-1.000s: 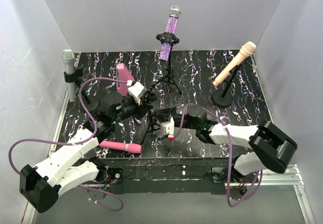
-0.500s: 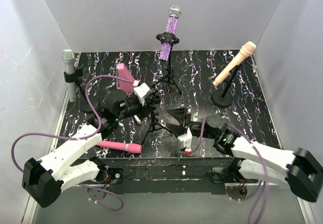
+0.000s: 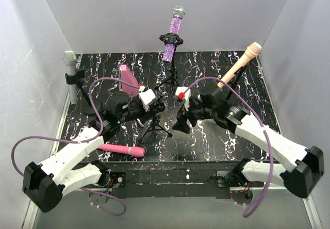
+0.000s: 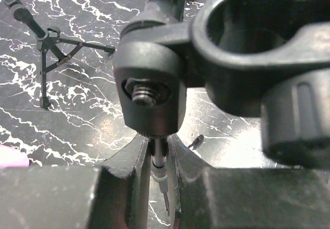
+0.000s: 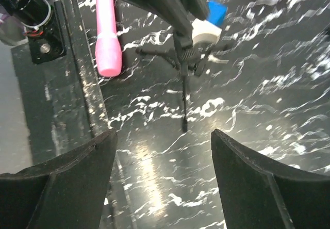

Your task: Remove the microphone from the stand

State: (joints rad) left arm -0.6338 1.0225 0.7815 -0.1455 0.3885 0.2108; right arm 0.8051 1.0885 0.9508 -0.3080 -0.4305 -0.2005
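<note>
A pink microphone (image 3: pixel 122 149) lies flat near the table's front edge, free of any stand; it also shows in the right wrist view (image 5: pixel 107 38). My left gripper (image 3: pixel 148 104) is shut on the thin pole (image 4: pixel 159 159) of a small black tripod stand (image 3: pixel 154 128), just under its empty clip (image 4: pixel 247 48). The right gripper (image 3: pixel 178 125) hangs open just right of that stand, apart from it. Nothing is between its fingers (image 5: pixel 62 177), and the stand's legs (image 5: pixel 183 59) lie ahead of them.
A silver microphone (image 3: pixel 69 77) stands clipped at the far left. A purple glitter one (image 3: pixel 172 35) is on a tripod at the back. A peach one (image 3: pixel 240 64) leans on a round-base stand at the right. A pink block (image 3: pixel 125 80) sits behind the left gripper.
The right gripper has opened and swung from the stand's pole toward the front edge, then up and back to the stand's right side. The left gripper keeps its hold, turned slightly.
</note>
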